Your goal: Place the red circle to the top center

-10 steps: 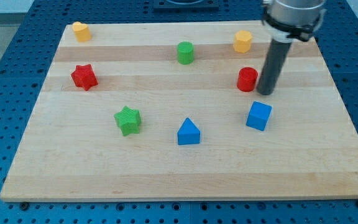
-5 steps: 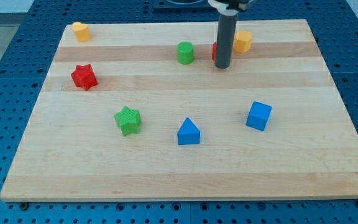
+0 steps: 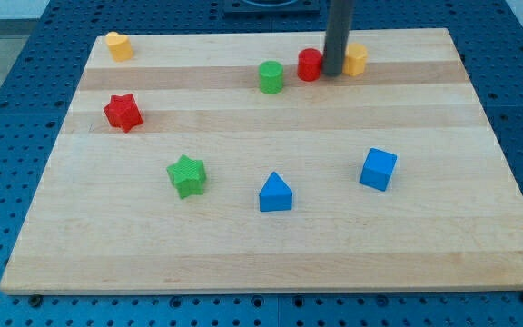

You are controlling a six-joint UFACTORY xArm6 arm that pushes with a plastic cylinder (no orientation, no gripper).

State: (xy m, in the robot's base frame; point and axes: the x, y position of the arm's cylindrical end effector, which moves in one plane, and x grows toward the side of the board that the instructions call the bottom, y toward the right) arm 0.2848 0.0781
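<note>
The red circle is a short red cylinder near the view's top, a little right of centre on the wooden board. My tip stands right against its right side, between it and a yellow block. The rod rises straight up out of the view's top. A green cylinder sits just left of the red circle, with a small gap between them.
A yellow block sits at the top left corner. A red star is at the left. A green star, a blue triangle and a blue cube lie across the lower middle.
My tip moved from the right side up and left, pushing the red circle toward the view's top. The red circle now sits between the green cylinder and the rod. The other blocks have not moved.
</note>
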